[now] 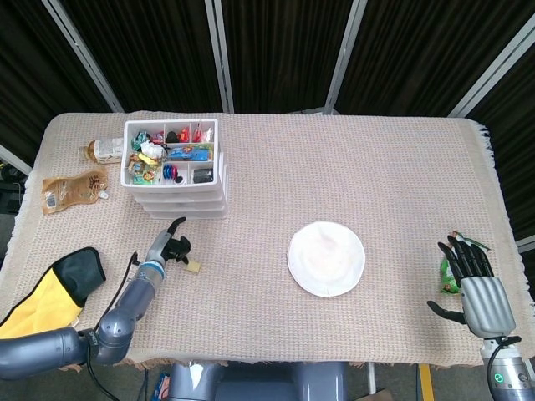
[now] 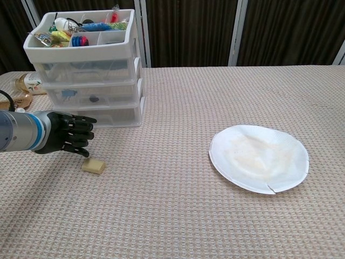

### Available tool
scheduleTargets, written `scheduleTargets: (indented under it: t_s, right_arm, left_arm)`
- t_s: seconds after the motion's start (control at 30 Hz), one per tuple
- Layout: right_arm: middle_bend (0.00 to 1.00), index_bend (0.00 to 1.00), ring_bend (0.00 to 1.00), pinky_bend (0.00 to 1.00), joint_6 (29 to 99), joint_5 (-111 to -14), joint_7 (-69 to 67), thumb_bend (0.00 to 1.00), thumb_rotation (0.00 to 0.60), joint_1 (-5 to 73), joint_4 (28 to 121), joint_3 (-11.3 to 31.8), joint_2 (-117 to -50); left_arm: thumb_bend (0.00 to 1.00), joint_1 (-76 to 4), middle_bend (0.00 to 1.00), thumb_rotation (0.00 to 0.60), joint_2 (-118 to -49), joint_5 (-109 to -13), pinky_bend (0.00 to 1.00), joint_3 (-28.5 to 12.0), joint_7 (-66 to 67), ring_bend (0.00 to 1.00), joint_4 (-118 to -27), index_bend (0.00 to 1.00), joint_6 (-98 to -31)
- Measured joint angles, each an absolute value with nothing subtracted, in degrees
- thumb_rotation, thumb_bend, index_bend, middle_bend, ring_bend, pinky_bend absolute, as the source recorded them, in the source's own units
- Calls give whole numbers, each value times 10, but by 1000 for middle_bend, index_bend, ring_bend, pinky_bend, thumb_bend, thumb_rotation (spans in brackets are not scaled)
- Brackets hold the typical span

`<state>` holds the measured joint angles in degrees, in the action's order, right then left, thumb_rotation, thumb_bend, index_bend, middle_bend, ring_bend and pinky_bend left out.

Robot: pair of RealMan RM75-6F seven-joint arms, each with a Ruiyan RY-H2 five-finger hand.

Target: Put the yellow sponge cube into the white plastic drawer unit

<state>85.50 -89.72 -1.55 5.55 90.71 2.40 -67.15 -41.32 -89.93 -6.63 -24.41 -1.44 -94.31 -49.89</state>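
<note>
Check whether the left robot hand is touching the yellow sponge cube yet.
Cannot tell. In the chest view the left robot hand sits right above the yellow sponge cube, its fingertips near the top edge; the head view overlaps them, so neither view shows contact or a gap.

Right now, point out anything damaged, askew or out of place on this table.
The white paper plate has a small tear in its near rim, seen in the chest view. A bottle lies on its side behind the white plastic drawer unit. Nothing looks spilled.

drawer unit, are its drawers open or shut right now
Shut: all three drawers of the white drawer unit sit flush with its front; only the top tray is open, holding small items.
</note>
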Motion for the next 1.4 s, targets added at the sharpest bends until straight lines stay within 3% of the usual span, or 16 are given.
scheduleTargets:
  t_s: [0.6,1.13,1.4]
  right_arm:
    - [0,77,0,0,854,-897,-24,0,600,55,909,24,-670]
    - [0,77,0,0,854,-898,-23,0,600,55,911,23,-670]
    - [0,77,0,0,853,-897,-23,0,600,55,910,23,-670]
  left_arm:
    - [913,-441,966,600,-945,-43,602,-265,-28,876,-885,3,-487]
    - [913,-445,968,600,-955,-31,602,-268,-31,876,-865,203,-478]
    - [911,-442,968,600,-951,-40,602,-273,-34,876,-861,217,-474]
